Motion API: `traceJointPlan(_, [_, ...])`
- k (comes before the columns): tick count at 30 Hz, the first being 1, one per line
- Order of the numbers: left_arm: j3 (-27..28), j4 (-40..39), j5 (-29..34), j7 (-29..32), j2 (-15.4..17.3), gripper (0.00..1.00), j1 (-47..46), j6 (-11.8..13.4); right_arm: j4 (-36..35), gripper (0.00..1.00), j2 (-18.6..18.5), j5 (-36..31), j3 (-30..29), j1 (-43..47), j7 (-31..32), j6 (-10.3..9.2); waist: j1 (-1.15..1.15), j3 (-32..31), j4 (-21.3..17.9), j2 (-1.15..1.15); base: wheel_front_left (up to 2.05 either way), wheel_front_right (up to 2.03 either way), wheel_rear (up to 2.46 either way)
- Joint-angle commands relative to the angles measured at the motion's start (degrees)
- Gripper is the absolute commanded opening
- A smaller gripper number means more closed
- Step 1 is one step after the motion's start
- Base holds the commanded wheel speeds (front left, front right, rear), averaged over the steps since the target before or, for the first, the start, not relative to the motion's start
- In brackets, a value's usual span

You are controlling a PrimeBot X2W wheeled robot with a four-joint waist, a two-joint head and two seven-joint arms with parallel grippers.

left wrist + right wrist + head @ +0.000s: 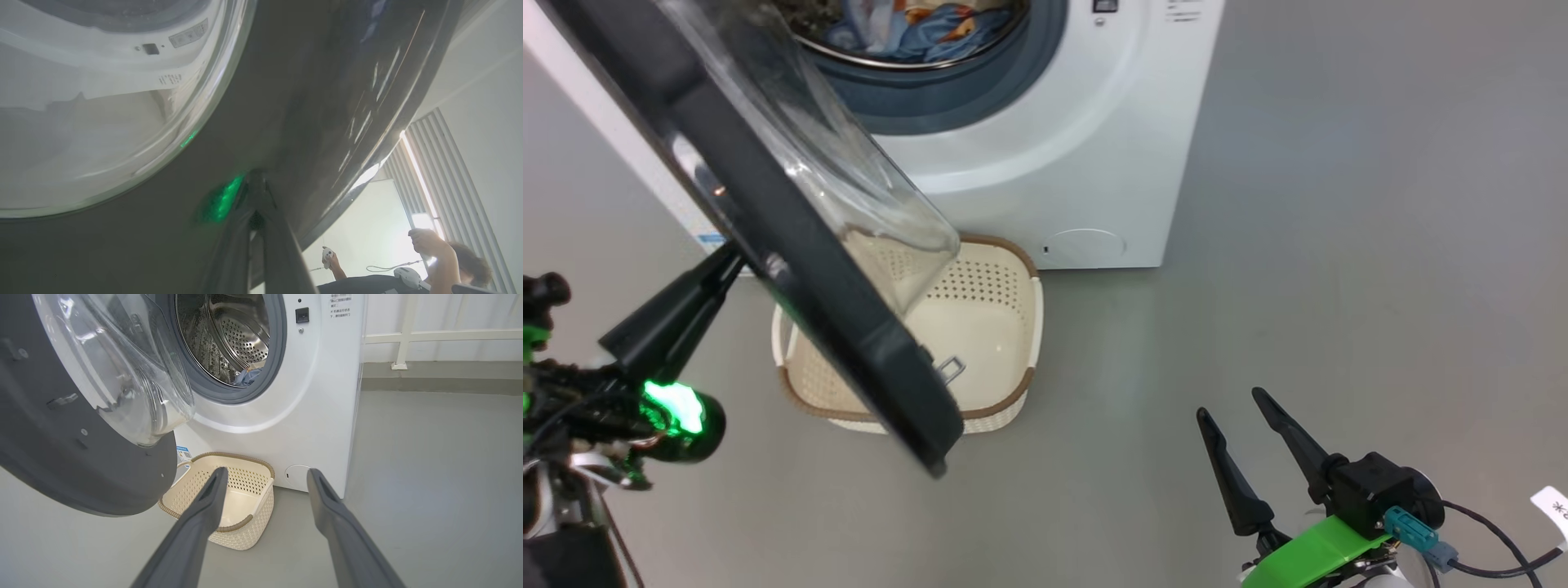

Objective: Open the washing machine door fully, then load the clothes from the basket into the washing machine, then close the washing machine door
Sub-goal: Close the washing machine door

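The washing machine (1086, 122) stands open, and its door (792, 245), black-rimmed with a clear glass bowl, hangs partway swung out over the basket. My left gripper (727, 260) is shut, its tips touching the door's glossy outer face (306, 102) beside the glass. In the left wrist view the tips of the left gripper (255, 179) meet the black rim. The clothes (923, 33) lie in the drum, light blue with orange; a blue edge of the clothes (246, 375) shows in the right wrist view. The cream basket (1013, 249) holds nothing. My right gripper (1229, 403) is open over the floor, well short of the basket (233, 455).
Bare grey floor spreads to the right of the machine (318, 416). A white railing (408, 335) runs along the far wall. A person (449, 253) holding hand controllers sits behind the door. The door (61, 457) covers the basket's left half.
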Motion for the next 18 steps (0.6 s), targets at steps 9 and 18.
traceJointPlan(9, [-0.85, 1.61, 1.29, -4.97, 0.35, 0.00, -3.70, -3.50, -2.20, 1.00, 0.64, 0.81, 0.95, -0.41, -0.69, 0.08, 0.00, -0.52, -4.56, 0.00, 0.00, 0.00, 0.00])
traceJointPlan(18, [-1.72, 6.17, 2.91, -11.85, 0.04, 0.00, -6.75, -6.27, -2.79, 1.00, 0.64, 1.09, 0.68, -0.26, -0.70, 0.08, 0.00, 0.26, -7.95, 0.00, 0.00, 0.00, 0.00])
